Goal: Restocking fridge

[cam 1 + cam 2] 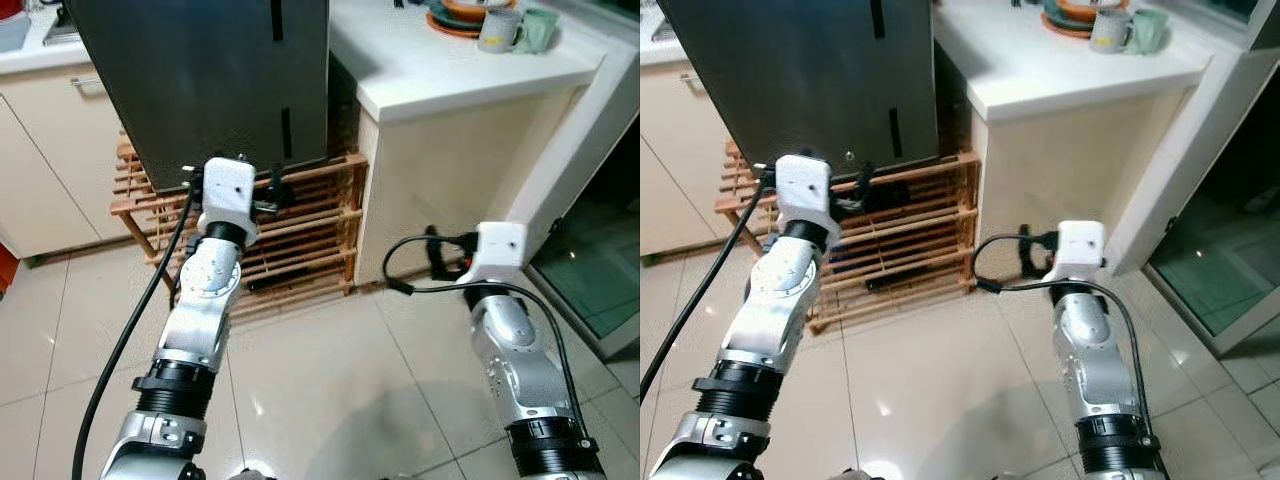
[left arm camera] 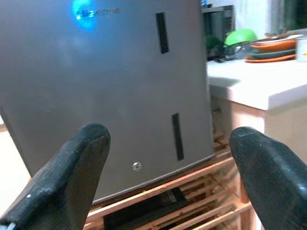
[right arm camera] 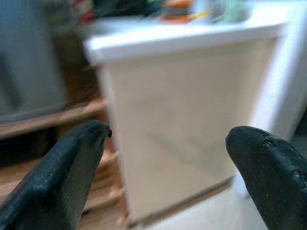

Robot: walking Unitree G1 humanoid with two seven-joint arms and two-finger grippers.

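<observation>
Facing fridge [image 2: 96,86], brand logo [image 2: 98,12] aglow

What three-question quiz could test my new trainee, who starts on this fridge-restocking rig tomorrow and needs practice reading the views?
1. True or false: the fridge door is open.
2. What does the fridge stand on? A) bare tiles B) a wooden slatted rack C) the counter
3. Fill in: the left end effector faces the fridge with its fingers ___.

Key
1. False: the grey door is shut.
2. B: the wooden slatted rack.
3. Open. The right end effector, also open, faces the white counter cabinet.
</observation>
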